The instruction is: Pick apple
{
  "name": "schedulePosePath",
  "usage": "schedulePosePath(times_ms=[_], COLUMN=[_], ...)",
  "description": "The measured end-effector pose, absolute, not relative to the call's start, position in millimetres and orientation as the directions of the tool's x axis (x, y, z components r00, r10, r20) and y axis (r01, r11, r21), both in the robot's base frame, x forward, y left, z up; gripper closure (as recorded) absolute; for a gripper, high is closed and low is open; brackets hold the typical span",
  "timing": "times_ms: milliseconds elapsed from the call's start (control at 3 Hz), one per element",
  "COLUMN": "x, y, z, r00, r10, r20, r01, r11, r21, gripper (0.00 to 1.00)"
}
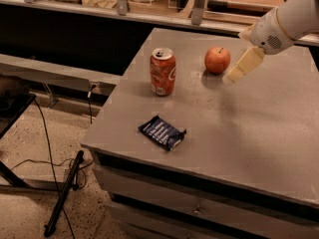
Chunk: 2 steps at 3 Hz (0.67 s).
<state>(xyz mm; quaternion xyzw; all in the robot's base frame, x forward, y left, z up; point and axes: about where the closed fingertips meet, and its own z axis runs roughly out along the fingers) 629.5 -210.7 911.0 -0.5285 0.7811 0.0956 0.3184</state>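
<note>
Apple point(217, 59) is sitting upright on the grey counter point(259, 133), twd the far edge, stem up, yellowish patch showing near the top. Tool point(234, 74) is hanging just beside it on the frame-R side: cream-coloured, slanting down twd the apple's base, tip low over the counter. Whether it's touching the fruit, can't tell. Tool state (apart or together): also can't tell from this angle. White arm point(286, 21) is reaching in from the upper R corner. Orange-red soda can point(163, 71) is standing upright near the apple, frame-L of it, w/ a clear gap btwn them, tab end up. Dark blue snack packet point(162, 132) is lying flat nearer the front edge, well apart from apple and can, slightly skewed. Drawer fronts point(199, 208) are showing under the counter top. On the speckled floor at L, a black pole point(62, 193) is lying at a slant and thin cables point(47, 138) are trailing past it.
</note>
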Motion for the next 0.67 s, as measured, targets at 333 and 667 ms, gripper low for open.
schedulePosePath(times_ms=[333, 667], x=[632.0, 638.5], y=[-204.7, -205.4], z=[907.3, 898.4], r00=[-0.236, -0.246], r10=[-0.703, -0.645], r20=[-0.671, -0.724], r01=[-0.847, -0.793], r11=[0.487, 0.563], r21=[-0.214, -0.232], gripper=[0.00, 0.00])
